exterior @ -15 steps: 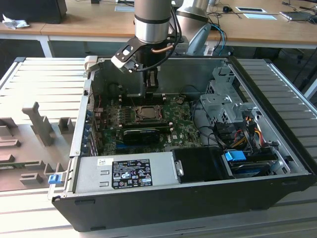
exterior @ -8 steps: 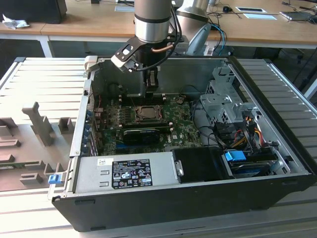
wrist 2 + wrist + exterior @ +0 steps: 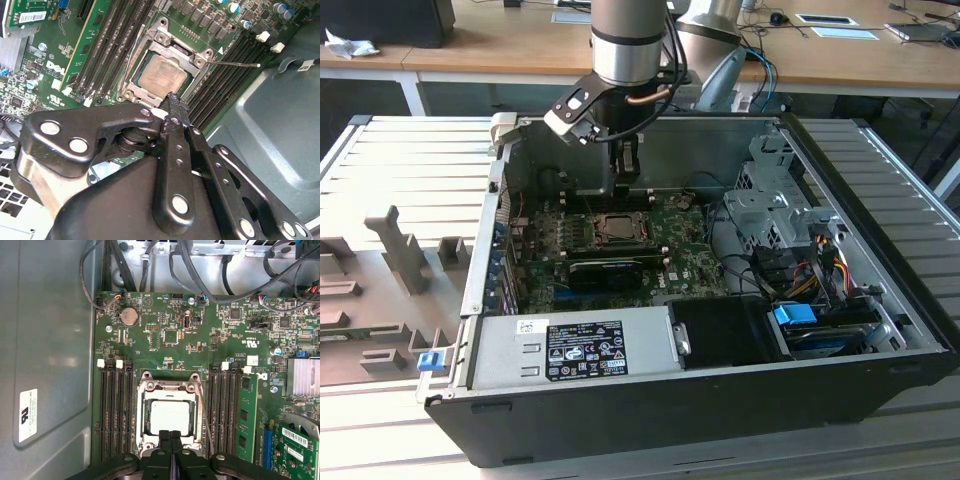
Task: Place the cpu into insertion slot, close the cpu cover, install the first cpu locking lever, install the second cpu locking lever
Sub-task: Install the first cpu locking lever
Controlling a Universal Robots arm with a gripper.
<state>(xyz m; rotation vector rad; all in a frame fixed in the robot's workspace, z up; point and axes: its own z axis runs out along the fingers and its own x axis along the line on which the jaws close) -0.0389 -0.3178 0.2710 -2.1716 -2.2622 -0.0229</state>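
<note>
The tool (image 3: 170, 436), fingers pinched together on nothing, hovers above the rim of the insertion slot (image 3: 145, 416) mid-motherboard (image 3: 165, 330), the cpu (image 3: 170, 417) just beyond under the lowered cpu cover (image 3: 169, 385) (one thin locking lever (image 3: 206, 412) lies loose alongside).

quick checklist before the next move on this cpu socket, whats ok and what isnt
1. cpu seated flat in the insertion slot: ok.
2. cpu cover down around the cpu: ok, the frame lies flat with the chip showing through its window.
3. locking lever latched: not ok, its thin rod sticks out over the memory slots.
4. pincer empty: ok, fingers shut with nothing between them.
5. pincer tips touching the cpu cover's edge: no, they hover above it.
</note>
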